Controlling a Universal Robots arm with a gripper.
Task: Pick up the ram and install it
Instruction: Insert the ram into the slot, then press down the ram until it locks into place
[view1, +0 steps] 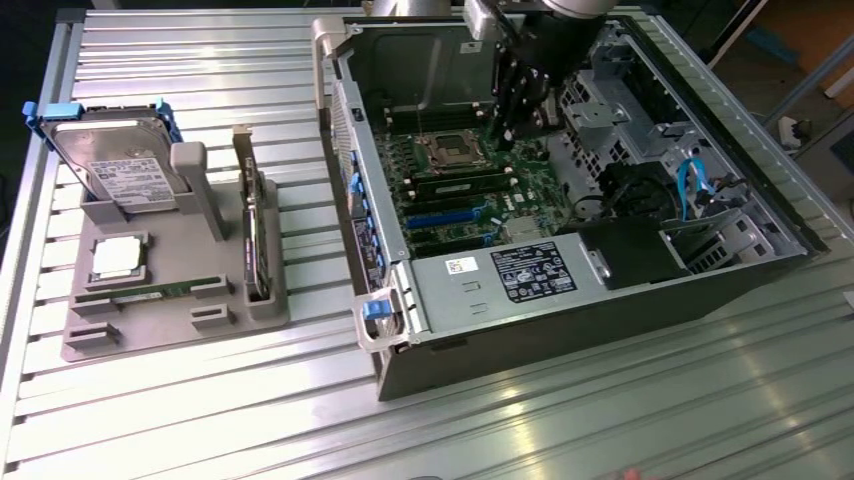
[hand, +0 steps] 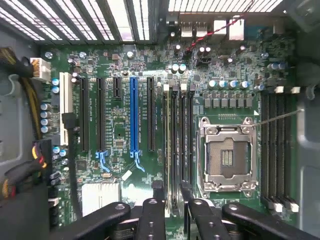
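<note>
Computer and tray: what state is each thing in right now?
computer case, lying on its side, open
CPU socket, empty
ram, standing on edge in the tray
processor, lying flat on the tray
hard drive, standing on edge in the tray
expansion card, standing on edge in the tray
gripper, inside the case, over the memory slots

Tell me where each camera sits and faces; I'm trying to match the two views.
Exterior view: above the table, looking down aslant at the parts holder and open computer case; the arm and gripper reach into the case.
Wrist view: on the wrist, facing the motherboard squarely; the gripper shows.
Shared: motherboard, CPU socket, gripper.
</note>
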